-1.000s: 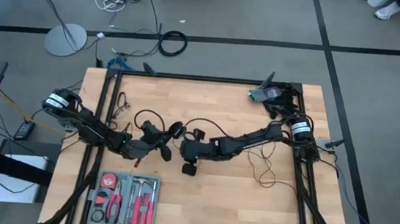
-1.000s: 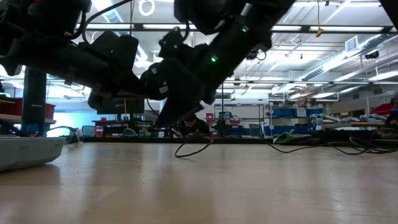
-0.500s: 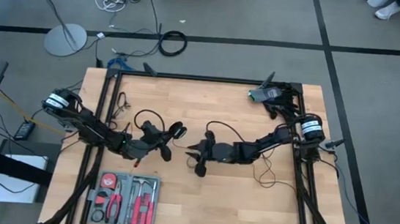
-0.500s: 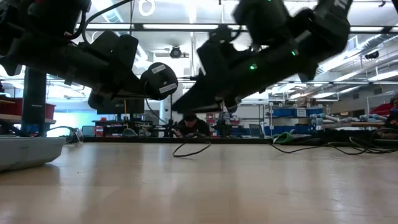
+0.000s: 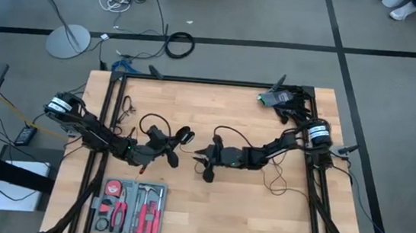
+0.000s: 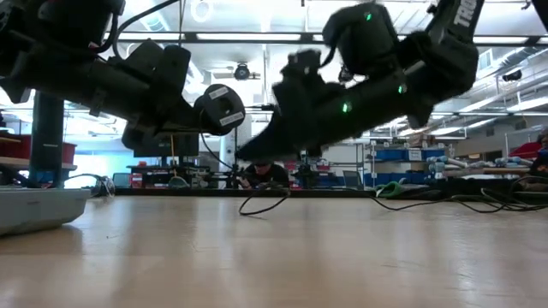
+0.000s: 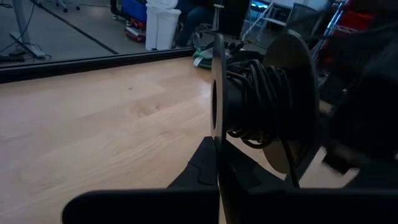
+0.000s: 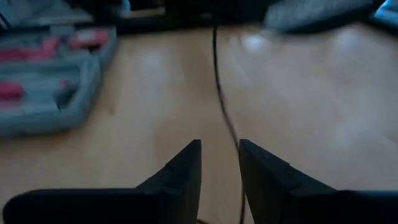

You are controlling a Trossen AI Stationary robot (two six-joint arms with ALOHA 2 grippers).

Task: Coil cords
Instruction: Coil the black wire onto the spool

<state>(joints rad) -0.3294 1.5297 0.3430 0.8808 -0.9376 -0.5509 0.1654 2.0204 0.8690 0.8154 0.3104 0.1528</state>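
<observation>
The spool (image 7: pixel 264 102), a small black reel with two round flanges and black cord wound around its hub, is held above the middle of the table (image 5: pixel 207 208), left of centre, with its axle running roughly level from the far to the near side so that a flat face points toward the near side. In the low view it shows as a round disc (image 6: pixel 220 109) well above the wood. The left gripper (image 5: pixel 166 149) is closed on the spool, its fingers clamped against one flange. From the reel the cord (image 5: pixel 231 133) leads a short way right to the right gripper's fingertips, then trails on in loose loops on the right part of the table toward its far right corner; one loop lies on the wood in the low view (image 6: pixel 265 205). The right gripper (image 5: pixel 203 162) hovers just right of the spool, pointing left toward it, its fingers (image 8: pixel 186 168) set a narrow gap apart with the cord (image 8: pixel 225 118) running through or just beside that gap; whether they pinch it cannot be told. A grey tool case (image 5: pixel 129 207) lies at the near left.
</observation>
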